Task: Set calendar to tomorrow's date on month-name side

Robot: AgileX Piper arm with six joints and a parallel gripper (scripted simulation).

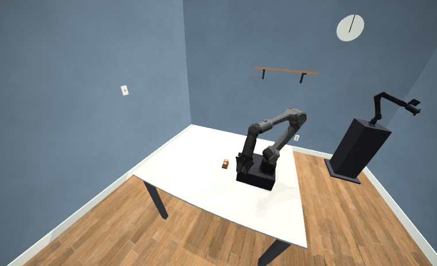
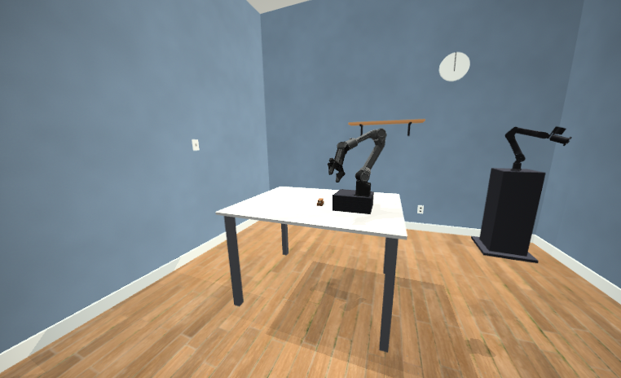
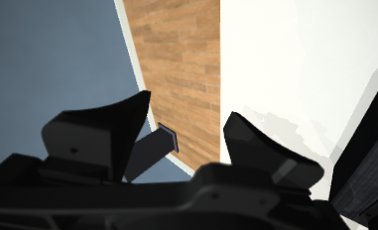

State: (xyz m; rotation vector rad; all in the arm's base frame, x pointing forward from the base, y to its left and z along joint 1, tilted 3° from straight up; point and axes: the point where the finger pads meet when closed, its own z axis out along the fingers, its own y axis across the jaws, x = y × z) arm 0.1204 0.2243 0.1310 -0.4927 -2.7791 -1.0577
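Observation:
The calendar (image 1: 225,163) is a small orange-brown tray with cubes, standing on the white table left of the arm's base; it also shows in the exterior view (image 2: 320,202). Its digits are too small to read. My gripper (image 1: 241,165) hangs above the table, beside the black base and to the right of the calendar; in the exterior view the gripper (image 2: 334,171) is well above the table. In the wrist view the gripper (image 3: 188,116) is open with nothing between the fingers. The calendar is not in the wrist view.
The arm's black base box (image 1: 256,171) stands on the table to the right of the calendar. A black pedestal (image 1: 359,150) with a second arm stands on the floor at the right. The table's left edge (image 3: 220,74) shows in the wrist view.

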